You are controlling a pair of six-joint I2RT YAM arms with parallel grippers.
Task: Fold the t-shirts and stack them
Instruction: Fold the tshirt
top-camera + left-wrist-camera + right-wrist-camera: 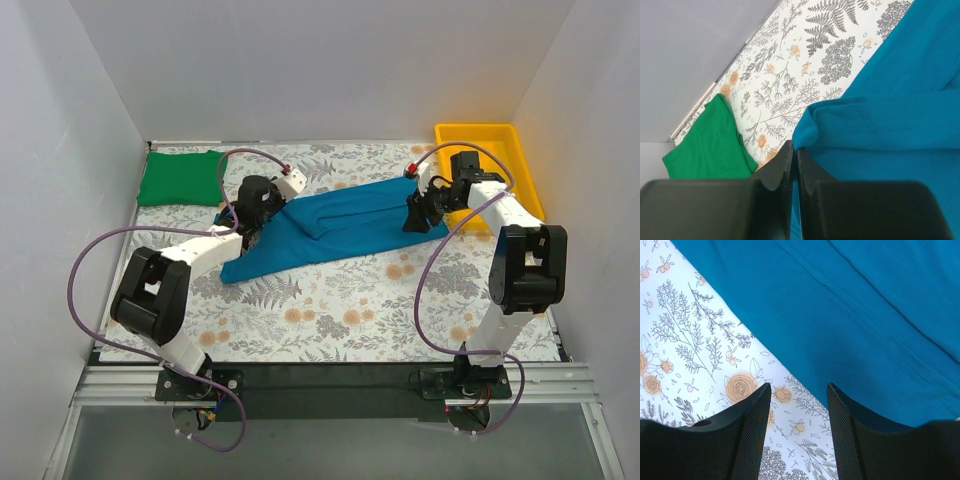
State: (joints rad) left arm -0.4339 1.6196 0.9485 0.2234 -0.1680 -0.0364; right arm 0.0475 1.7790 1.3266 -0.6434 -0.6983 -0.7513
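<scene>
Teal t-shirt (340, 225) lies half-folded mid-table; green t-shirt (180, 178) sits folded at the far left corner.
My left gripper (794, 155) pinches the teal hem; right gripper (799, 400) is spread over the opposite edge. Cloth looks light and limp, so I'd grip corners.

Tray (476, 128): yellow, far right corner.
Tabletop (340, 310): white, with flowers and leaves.
Walls (320, 70): plain white, all around.

The spread t-shirt (340, 228) lies in the middle, the folded t-shirt (180, 178) far left behind it, the tray (475, 127) far right.
</scene>
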